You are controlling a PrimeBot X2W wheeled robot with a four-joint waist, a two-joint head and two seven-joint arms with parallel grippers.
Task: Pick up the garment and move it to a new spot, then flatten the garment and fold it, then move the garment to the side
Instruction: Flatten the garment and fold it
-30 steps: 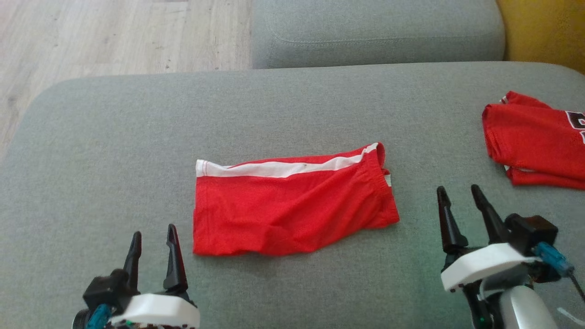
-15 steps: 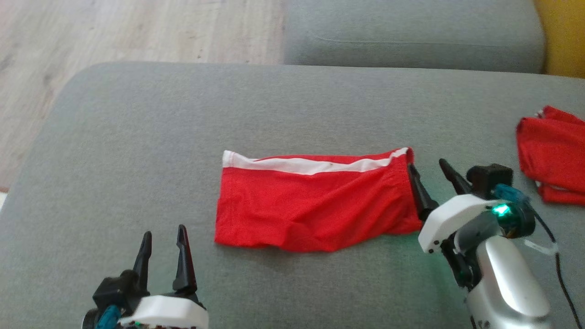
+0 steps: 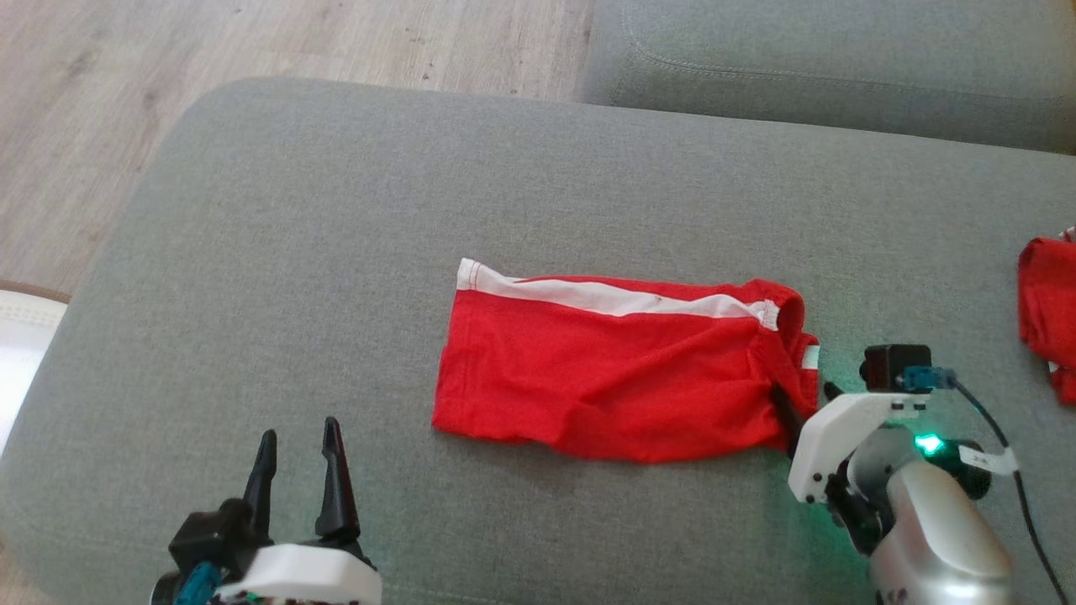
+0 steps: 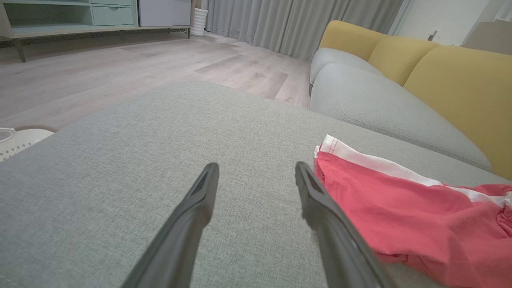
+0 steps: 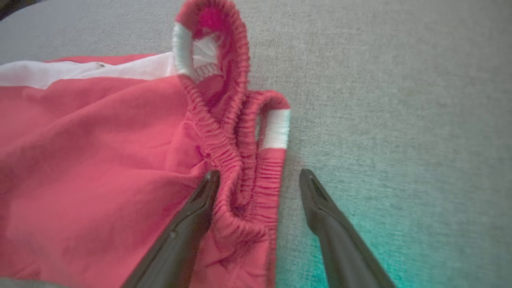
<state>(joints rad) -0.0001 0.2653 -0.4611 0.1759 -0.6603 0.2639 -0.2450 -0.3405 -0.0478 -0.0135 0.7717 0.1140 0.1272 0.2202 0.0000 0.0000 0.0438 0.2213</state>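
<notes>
The garment [image 3: 614, 370] is a pair of red shorts with a white stripe, lying folded flat in the middle of the grey sofa seat [image 3: 336, 252]. My right gripper [image 3: 804, 391] is down at its right end, open. In the right wrist view the right gripper [image 5: 260, 173] straddles the gathered elastic waistband [image 5: 240, 160], one finger on the red cloth, the other on bare cushion. My left gripper [image 3: 299, 433] stands open near the front left, apart from the garment. In the left wrist view the left gripper [image 4: 256, 166] is beside the garment's [image 4: 400, 216] left edge, with nothing between its fingers.
Another red garment [image 3: 1046, 319] lies at the seat's right edge. A second grey cushion [image 3: 841, 67] sits behind, with yellow backrests [image 4: 452, 80] beyond. Wooden floor [image 3: 252, 42] lies past the seat's far-left edge, and a white object [image 3: 21, 336] is at the left.
The head camera has turned, shifting the whole picture. My right gripper has moved in from the right and dropped onto the garment's waistband end. The left gripper has moved a little farther from the garment.
</notes>
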